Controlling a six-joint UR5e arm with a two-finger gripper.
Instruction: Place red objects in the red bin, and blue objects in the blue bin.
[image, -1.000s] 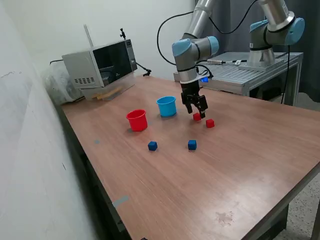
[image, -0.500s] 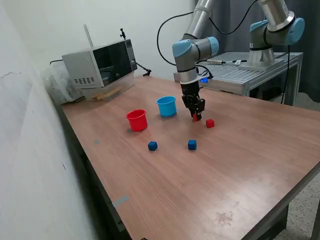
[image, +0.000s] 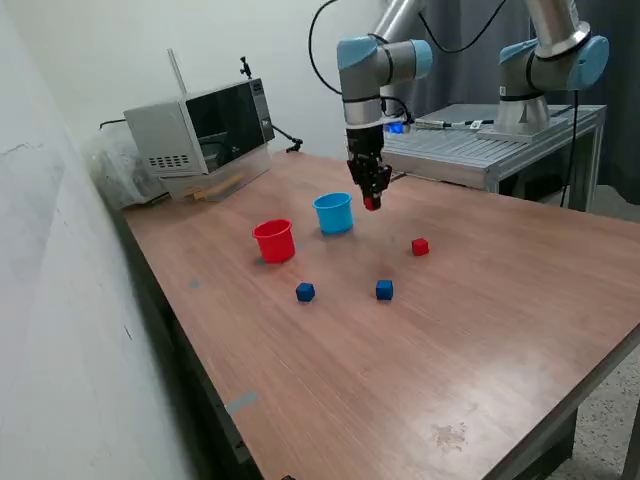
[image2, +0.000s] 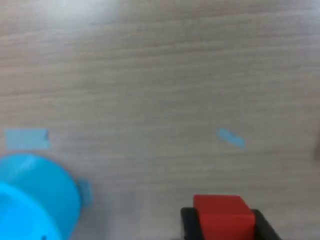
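One red cube (image2: 222, 216) sits clamped between my fingers (image: 372, 196), lifted off the table (image: 500, 300) just beside the light blue cup (image: 333, 213). Its target, the red cup (image: 274, 241), lies beyond that, toward the exterior view's left.

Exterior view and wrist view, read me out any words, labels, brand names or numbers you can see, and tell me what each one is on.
None can be read.
The microwave has a panel beside its door, but any markings are too small to make out.
The red cube, blue cup and table carry no text.
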